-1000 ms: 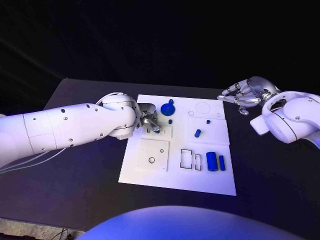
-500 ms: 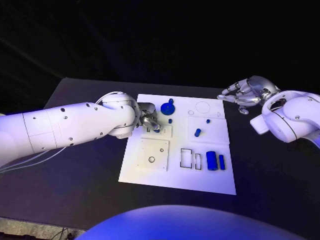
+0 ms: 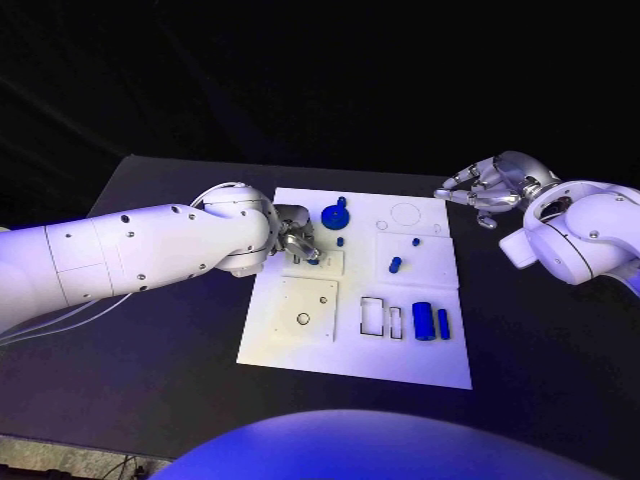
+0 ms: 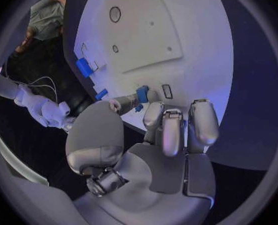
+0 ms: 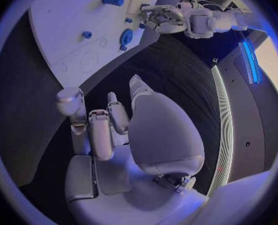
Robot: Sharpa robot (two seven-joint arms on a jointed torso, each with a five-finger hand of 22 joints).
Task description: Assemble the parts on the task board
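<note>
The white task board (image 3: 352, 345) lies in the middle of the black table. My left hand (image 3: 297, 240) hovers over the board's far left part, beside a small square recess. It pinches a small blue part (image 4: 141, 93) between thumb and fingertip, just above the board (image 4: 176, 30). A blue disc part (image 3: 335, 217) lies right beside that hand. Small blue pegs (image 3: 395, 265) lie mid-board, and two blue cylinders (image 3: 424, 321) lie near the right edge. My right hand (image 3: 489, 190) hangs off the board's far right corner, fingers loosely bent and holding nothing.
A raised white square plate (image 3: 306, 308) with a hole sits on the board's near left. Two narrow rectangular slots (image 3: 372, 316) are next to the cylinders. An engraved ring (image 3: 407, 213) marks the far right of the board. Bare black table (image 3: 162, 340) surrounds the board.
</note>
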